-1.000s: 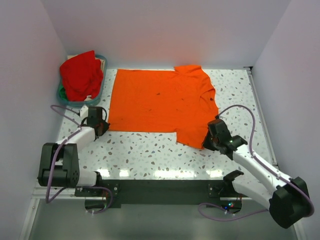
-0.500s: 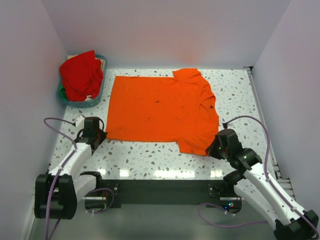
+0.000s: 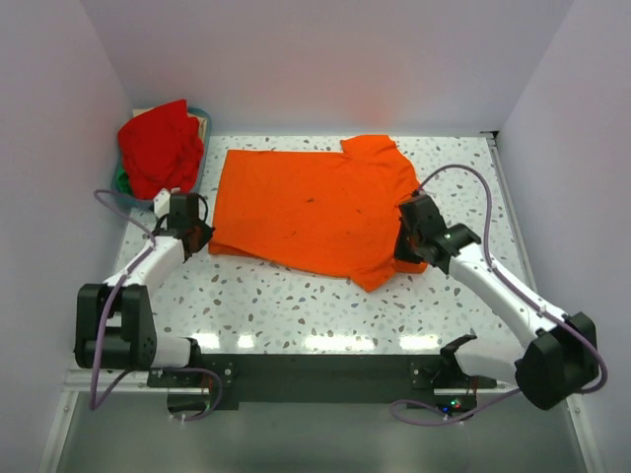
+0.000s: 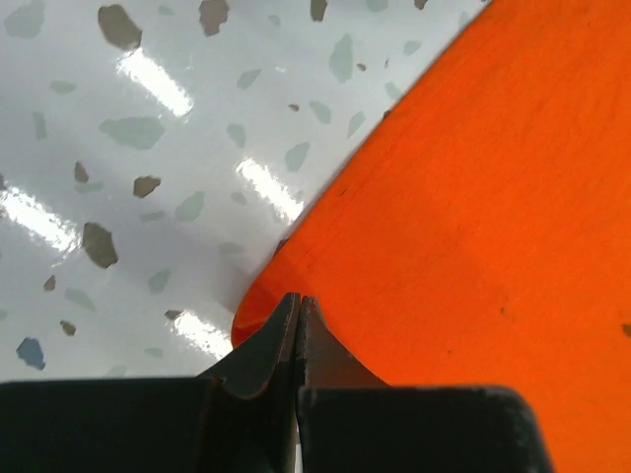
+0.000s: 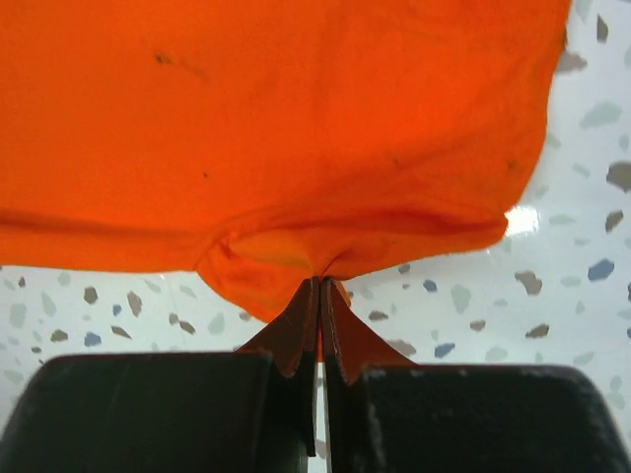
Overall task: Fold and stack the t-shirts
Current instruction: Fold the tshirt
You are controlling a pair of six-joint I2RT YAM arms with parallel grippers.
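An orange t-shirt (image 3: pixel 315 202) lies spread on the speckled table, its near edge lifted. My left gripper (image 3: pixel 197 239) is shut on the shirt's near-left corner (image 4: pixel 286 296). My right gripper (image 3: pixel 404 246) is shut on the shirt's near-right sleeve (image 5: pixel 296 256), which bunches at the fingertips and hangs above the table. A red t-shirt (image 3: pixel 158 146) is heaped in the basket at the back left.
A teal basket (image 3: pixel 193 182) with more clothes stands at the back left corner. White walls close in the table at the left, back and right. Bare speckled tabletop (image 3: pixel 296 305) lies between the shirt and the arm bases.
Both grippers have moved away from the near edge toward the back, carrying the shirt's near edge with them. The right arm moved back and up over the shirt's right side.
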